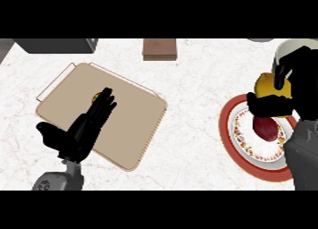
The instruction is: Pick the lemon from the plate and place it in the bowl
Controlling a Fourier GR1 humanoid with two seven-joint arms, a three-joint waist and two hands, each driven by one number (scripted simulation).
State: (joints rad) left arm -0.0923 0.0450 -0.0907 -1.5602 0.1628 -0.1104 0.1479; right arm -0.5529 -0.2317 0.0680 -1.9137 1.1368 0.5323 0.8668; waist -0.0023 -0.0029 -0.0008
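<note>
Lemon (272,85) in right hand (280,96) above plate (229,129) w/ red fruit (265,129).

Left robot hand (82,127) sits down around 8 o'clock, fingers straight and pointing up toward 1 o'clock, thumb stuck out to the side, with its grey forearm coming in from the bottom edge. Right robot hand (275,96) is over at 3 o'clock, fingers and thumb curled around the lemon (272,85), its dark arm running down the right edge.
</note>
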